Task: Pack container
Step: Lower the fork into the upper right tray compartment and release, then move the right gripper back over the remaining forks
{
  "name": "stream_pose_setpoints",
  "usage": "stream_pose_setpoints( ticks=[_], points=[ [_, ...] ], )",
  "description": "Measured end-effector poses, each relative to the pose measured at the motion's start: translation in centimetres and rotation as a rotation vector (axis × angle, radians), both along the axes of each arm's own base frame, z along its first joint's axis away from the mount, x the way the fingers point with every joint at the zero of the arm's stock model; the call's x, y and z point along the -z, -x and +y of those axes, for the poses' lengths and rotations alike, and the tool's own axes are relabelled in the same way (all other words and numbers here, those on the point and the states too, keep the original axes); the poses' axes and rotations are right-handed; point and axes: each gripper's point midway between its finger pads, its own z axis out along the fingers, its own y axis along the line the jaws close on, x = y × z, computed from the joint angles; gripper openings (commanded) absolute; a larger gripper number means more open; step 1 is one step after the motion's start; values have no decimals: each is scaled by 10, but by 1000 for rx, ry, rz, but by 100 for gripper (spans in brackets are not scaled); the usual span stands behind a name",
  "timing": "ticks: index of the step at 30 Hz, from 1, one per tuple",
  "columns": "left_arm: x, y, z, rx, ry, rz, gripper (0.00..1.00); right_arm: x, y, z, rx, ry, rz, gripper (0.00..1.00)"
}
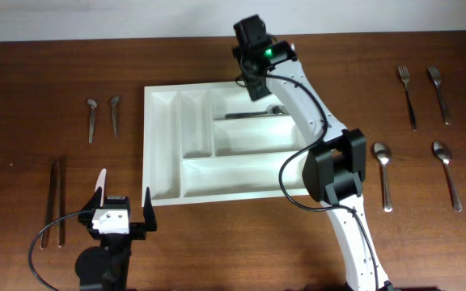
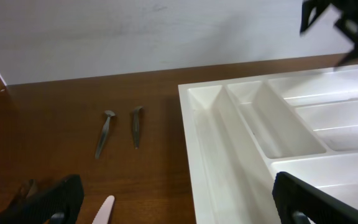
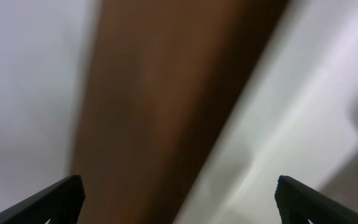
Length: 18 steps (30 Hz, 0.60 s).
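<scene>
The container (image 1: 162, 153) is a large white cutlery tray in the middle of the table; it also shows in the left wrist view (image 2: 229, 155). A metal utensil (image 1: 253, 113) lies in its top long compartment. My right gripper (image 1: 257, 90) is open and empty above the tray's far edge; its own view is blurred, showing brown table and the white tray (image 3: 309, 124). My left gripper (image 1: 122, 204) is open and empty at the tray's near left corner, with a white knife (image 1: 100, 186) by its left finger. The knife tip shows in the left wrist view (image 2: 104, 208).
Two small spoons (image 1: 102, 115) lie left of the tray, also in the left wrist view (image 2: 120, 129). Two dark chopsticks (image 1: 57, 198) lie at the far left. Right of the tray lie two forks (image 1: 423, 93) and two spoons (image 1: 415, 174).
</scene>
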Motion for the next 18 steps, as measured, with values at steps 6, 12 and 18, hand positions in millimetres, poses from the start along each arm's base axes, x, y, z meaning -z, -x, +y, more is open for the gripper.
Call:
stream_pose_setpoints(
  ticks=[6, 12, 18],
  points=[
    [0, 0, 0, 0, 0, 0, 99, -85, -25, -32, -203, 165, -199, 99],
    [0, 0, 0, 0, 0, 0, 99, -155, -8, -109, -507, 523, -249, 99],
    [0, 0, 0, 0, 0, 0, 99, -174, 29, -177, -732, 752, -131, 99]
  ],
)
